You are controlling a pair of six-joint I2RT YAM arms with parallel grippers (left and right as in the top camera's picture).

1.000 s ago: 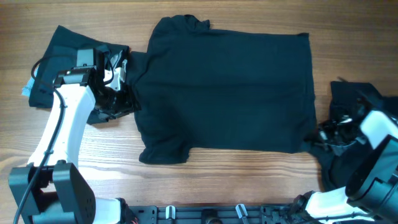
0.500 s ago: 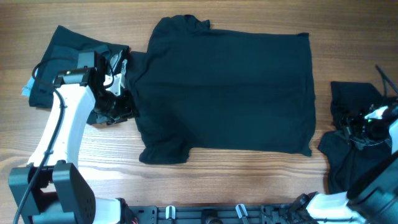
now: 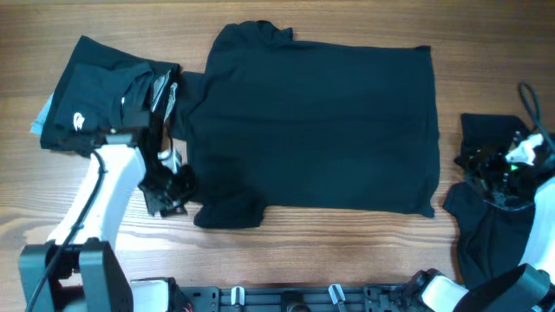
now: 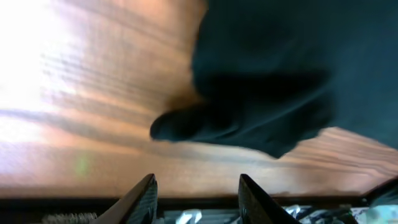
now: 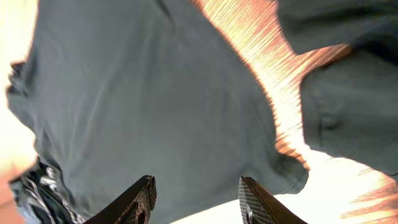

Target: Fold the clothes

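One black shirt lies spread flat across the middle of the table. Just beside its sleeve, near the front edge, hovers the left gripper, jaws apart and empty. The right gripper, likewise parted and empty, hangs over more black clothes at the right edge.

A large black shirt lies spread flat at centre, one sleeve bunched at 7 o'clock. A folded black garment with a white logo sits at 10 o'clock, and a crumpled black garment at 4 o'clock.
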